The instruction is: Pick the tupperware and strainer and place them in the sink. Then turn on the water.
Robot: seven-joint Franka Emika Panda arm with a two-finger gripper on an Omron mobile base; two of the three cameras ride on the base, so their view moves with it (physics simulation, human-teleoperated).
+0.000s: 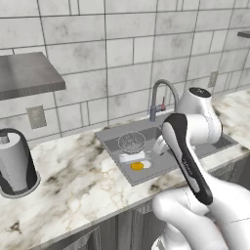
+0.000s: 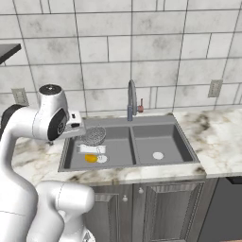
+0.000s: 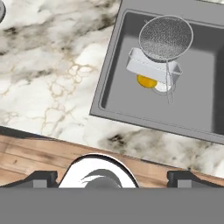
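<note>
Hand view: the strainer (image 3: 166, 38) and the tupperware (image 3: 153, 69) both lie in the left bowl of the sink (image 3: 114, 57)
Done: both things put away
Gripper (image 3: 111, 177): wide open, holding nothing
Left: water, the faucet (image 1: 162, 95) looks dry

The sink (image 3: 111, 83) looks like matt grey steel, smooth and evenly dull, and the curved faucet (image 1: 161, 97) has the same brushed grey metal look. The strainer (image 3: 165, 38) is fine silver-grey wire mesh with a grainy, speckled surface and a thin wire handle. Under it the tupperware (image 3: 151, 68) reads as pale, smooth, slightly translucent plastic. The desk (image 3: 48, 78) is polished marble, white with brown and grey veins. The wall tiles (image 2: 156, 52) are matt grey stone, mottled. The cabinet doors (image 2: 165, 212) look like grey painted wood. A paper towel roll (image 1: 13, 163) appears soft white.
</note>
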